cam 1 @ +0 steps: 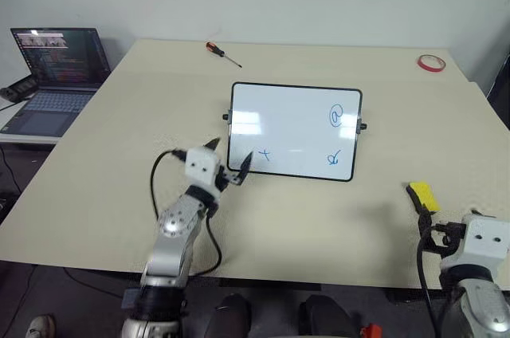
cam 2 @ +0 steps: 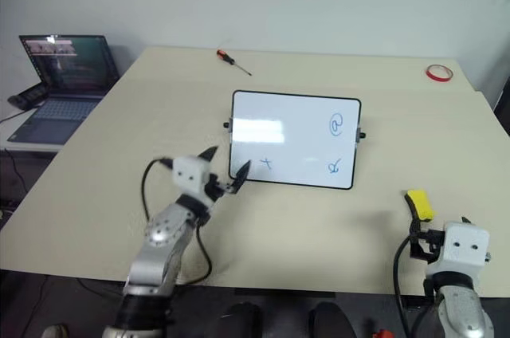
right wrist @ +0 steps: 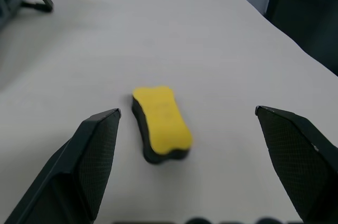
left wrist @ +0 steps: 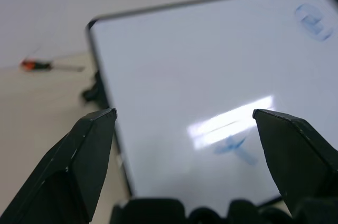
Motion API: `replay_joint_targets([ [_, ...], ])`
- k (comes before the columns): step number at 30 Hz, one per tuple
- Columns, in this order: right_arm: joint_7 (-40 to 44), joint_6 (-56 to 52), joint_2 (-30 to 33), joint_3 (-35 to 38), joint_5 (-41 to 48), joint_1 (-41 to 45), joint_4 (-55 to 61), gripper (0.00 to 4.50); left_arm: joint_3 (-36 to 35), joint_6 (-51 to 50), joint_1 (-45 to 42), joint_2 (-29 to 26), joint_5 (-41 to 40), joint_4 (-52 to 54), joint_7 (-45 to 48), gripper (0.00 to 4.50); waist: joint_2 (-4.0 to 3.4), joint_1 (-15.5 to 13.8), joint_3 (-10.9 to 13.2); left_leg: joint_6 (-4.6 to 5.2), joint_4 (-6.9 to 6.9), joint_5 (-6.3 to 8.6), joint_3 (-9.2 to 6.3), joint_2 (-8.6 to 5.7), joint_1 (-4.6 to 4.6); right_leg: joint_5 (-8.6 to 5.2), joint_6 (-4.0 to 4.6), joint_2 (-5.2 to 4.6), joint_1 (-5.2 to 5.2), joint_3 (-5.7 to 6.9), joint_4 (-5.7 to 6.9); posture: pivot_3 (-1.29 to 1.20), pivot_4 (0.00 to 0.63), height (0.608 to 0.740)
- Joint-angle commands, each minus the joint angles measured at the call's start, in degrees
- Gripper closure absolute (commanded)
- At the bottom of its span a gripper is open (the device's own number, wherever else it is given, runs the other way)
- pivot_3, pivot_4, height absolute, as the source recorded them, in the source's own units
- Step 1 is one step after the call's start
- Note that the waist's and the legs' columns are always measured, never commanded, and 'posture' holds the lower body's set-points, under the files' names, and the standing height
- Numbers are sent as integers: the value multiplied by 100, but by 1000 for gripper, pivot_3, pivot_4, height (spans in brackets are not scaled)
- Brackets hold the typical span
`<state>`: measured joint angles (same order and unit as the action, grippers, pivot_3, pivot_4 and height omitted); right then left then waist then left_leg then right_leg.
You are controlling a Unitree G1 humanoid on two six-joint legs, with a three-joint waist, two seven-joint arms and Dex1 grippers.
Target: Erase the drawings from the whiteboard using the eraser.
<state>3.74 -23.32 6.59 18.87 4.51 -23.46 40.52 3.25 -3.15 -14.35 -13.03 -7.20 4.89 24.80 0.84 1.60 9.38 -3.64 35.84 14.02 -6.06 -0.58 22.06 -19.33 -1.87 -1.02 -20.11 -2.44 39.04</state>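
fingers: both grippers spread wide, empty | step: right gripper lined up on eraser, lower right | next: probably clamp it, board untouched

The whiteboard is looking glossy and smooth, throwing back a bright glare, with a thin black frame that's looking like plastic. The table is showing a matt, pale beige top. The eraser is looking like soft yellow foam on a black felt-like base. The gripper fingers are coming across as matt black plastic, faintly textured.
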Motion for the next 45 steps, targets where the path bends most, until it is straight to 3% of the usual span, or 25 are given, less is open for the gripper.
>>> replay_joint_targets([
  [1, 133, -491, 235, 65, 293, 406, 247, 35, 318, -243, -653, -180, -387, -106, 941, 0, 0, 21, 1, 0, -1, 0, 1, 1, 2, 1, 2, 1, -3, -1, 2, 0, 150, 740],
  [9, 341, -964, 578, 170, 651, 1044, -257, 35, 966, 28, -1581, -500, -760, -956, 3048, 0, -1, 22, 3, 1, -2, 1, 8, -2, 6, 0, 2, 28, -6, 6, 0, 0, 150, 740],
  [17, 399, -900, 713, 343, 801, 1349, -956, 35, 1492, 423, -2084, -166, -706, -2062, 4241, 0, -1, 19, 3, 3, 3, 1, 7, -4, 8, 0, 2, 27, -5, 5, 2, 0, 150, 740],
  [28, 379, -726, 753, 408, 841, 1305, -1386, 35, 1660, 960, -2393, 379, -398, -2806, 4495, 0, -1, 28, 3, 4, 3, 1, 7, -4, 11, 0, 2, 28, -8, 3, 4, 0, 150, 740],
  [45, 394, -609, 791, 382, 872, 1608, -1758, 35, 1644, 825, -2291, 319, -351, -2606, 4537, 0, -1, 25, 3, 4, 5, 1, 5, -4, 11, 0, 2, 28, -7, 2, 5, 0, 150, 740],
])
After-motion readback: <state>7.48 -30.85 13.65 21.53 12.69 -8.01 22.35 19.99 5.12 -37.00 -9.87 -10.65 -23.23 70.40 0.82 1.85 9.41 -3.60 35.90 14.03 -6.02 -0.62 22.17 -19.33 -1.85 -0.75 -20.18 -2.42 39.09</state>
